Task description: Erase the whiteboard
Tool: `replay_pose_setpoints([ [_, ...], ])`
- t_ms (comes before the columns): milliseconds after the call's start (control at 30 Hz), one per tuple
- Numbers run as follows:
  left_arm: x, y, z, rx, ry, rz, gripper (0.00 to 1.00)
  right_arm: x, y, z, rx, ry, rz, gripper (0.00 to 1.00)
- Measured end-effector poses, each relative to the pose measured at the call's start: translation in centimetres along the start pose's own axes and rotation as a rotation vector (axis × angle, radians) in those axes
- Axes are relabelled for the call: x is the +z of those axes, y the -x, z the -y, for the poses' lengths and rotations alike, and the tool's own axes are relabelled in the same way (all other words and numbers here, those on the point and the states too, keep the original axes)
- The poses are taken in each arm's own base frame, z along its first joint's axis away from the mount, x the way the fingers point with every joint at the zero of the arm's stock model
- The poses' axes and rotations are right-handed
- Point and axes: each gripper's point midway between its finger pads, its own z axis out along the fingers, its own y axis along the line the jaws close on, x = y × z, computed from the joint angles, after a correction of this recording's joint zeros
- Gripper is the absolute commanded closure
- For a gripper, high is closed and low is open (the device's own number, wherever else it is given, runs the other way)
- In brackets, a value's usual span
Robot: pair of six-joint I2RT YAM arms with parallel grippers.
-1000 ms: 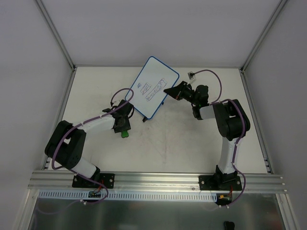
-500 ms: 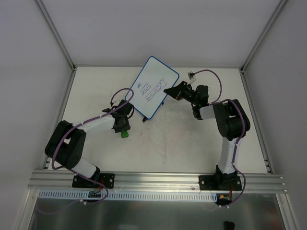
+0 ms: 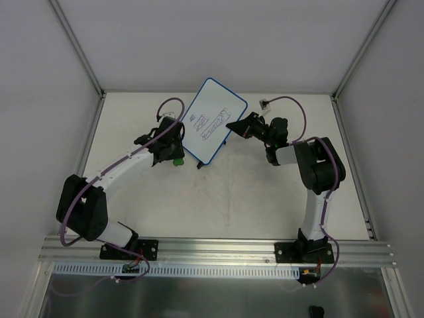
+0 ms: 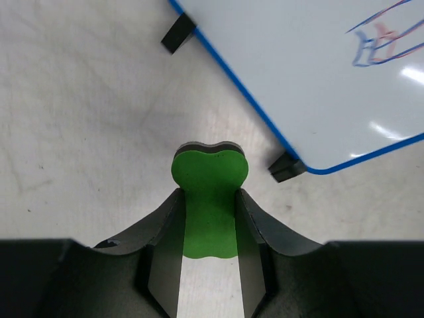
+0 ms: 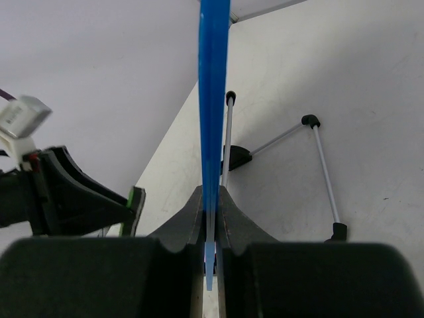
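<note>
While the right gripper (image 3: 233, 126) is gripping the whiteboard (image 3: 212, 119) by its edge, the left gripper (image 3: 174, 156) is sitting just beside it. Left wrist: fingers are pinching a green eraser (image 4: 209, 189), with the board ahead-right of them. Right wrist: fingers are clamping the blue rim edge-on.

Whiteboard (image 3: 211, 119): glossy white face with glare spots, smooth blue plastic-looking rim (image 4: 232, 77), matt black feet (image 4: 177, 33). Eraser (image 4: 209, 199) between the left jaws: matt green, foam-like, with a dark backing layer; left fingers (image 4: 159, 258) matt black plastic. Table (image 4: 79, 132) beyond the jaws: matt off-white, scuffed; past the right jaws, thin shiny metal rods (image 5: 226, 139).
</note>
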Motion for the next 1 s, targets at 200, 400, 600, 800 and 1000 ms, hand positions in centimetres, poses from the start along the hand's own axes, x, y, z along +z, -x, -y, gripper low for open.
replay_pose_setpoints([
  [200, -1.7, 8.4, 2.6, -0.028, -0.131, 0.115, 1.00, 0.0, 0.0, 0.0, 0.000, 0.000, 0.000, 1.00],
  [400, -0.9, 15.6, 4.7, -0.062, -0.214, 0.194, 1.00, 0.0, 0.0, 0.0, 0.000, 0.000, -0.001, 1.00],
  [600, 1.0, 18.1, 7.9, -0.054, -0.300, 0.189, 1.00, 0.0, 0.0, 0.0, 0.000, 0.001, -0.001, 1.00],
  [800, 4.6, 17.6, 9.7, -0.039, -0.346, 0.130, 1.00, 0.0, 0.0, 0.0, 0.000, 0.001, -0.001, 1.00],
  [1000, 7.3, 16.2, 10.1, -0.034, -0.351, 0.076, 1.00, 0.0, 0.0, 0.0, -0.001, 0.001, -0.001, 1.00],
])
